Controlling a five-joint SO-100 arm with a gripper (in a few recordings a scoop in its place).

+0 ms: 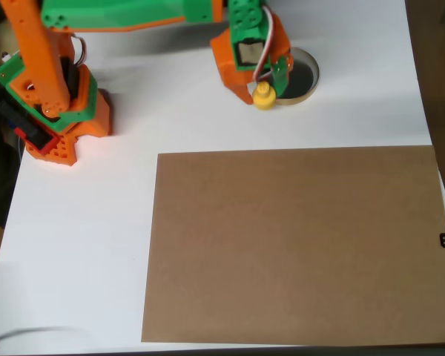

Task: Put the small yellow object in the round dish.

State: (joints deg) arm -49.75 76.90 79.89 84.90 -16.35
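The small yellow object (264,96) sits between the fingertips of my orange and green gripper (265,90), which looks shut on it. It is just outside the lower left rim of the round dish (305,74), a shallow dish with a tan rim and a dark inside near the table's far edge. The gripper body covers the dish's left part. I cannot tell whether the object rests on the table or hangs just above it.
A large brown cardboard sheet (297,245) covers the lower right of the white table (81,237). The arm's orange base (55,119) stands at the far left. The table's right edge (423,81) lies well to the right of the dish.
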